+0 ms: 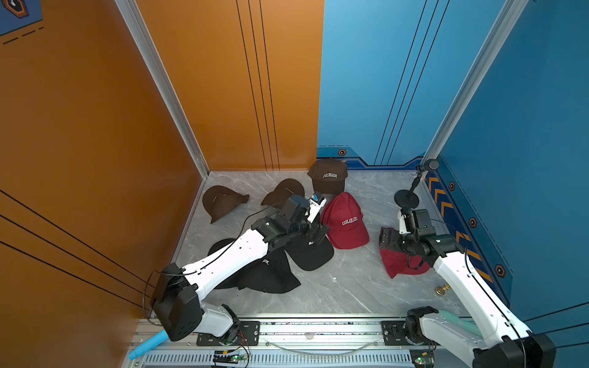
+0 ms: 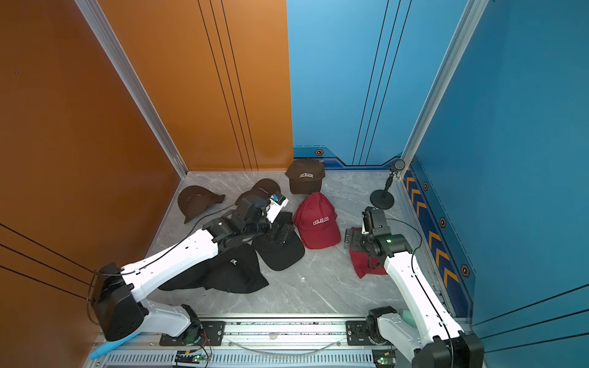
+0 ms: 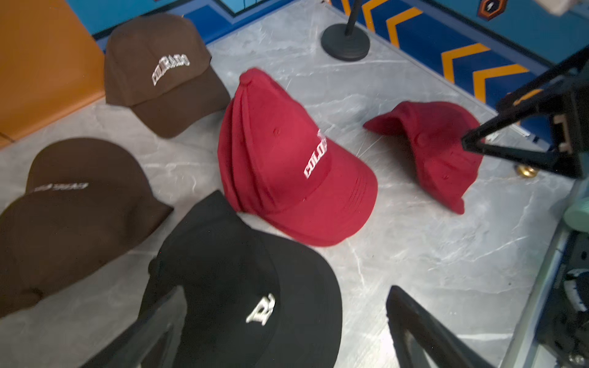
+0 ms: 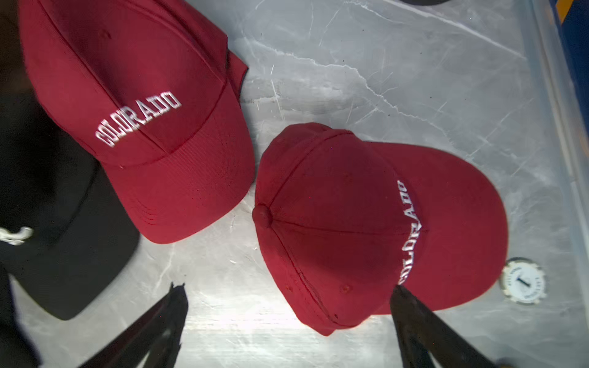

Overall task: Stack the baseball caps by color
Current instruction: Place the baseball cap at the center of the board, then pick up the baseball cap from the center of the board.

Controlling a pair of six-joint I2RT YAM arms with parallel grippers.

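**Both grippers spread wide above the caps**

In a top view, the brown caps (image 1: 223,201) lie at the left, close to the orange wall's foot. The black caps (image 1: 267,274) overlap below them. The left gripper (image 3: 287,290) hangs, jaws apart, over the lettered black cap (image 3: 223,270). A red cap (image 1: 345,224) sits at centre, above the bare marble floor (image 1: 347,283). At the right, the right gripper (image 4: 288,286), jaws apart, hovers over the second red cap (image 4: 350,223) near the wall rail.

the left arm (image 1: 229,255) and the right arm (image 1: 462,280) are white with fat black joints (image 1: 175,306), thin black cables (image 1: 248,221), and black plates (image 1: 250,331) screwed onto a silver rail (image 1: 318,328).
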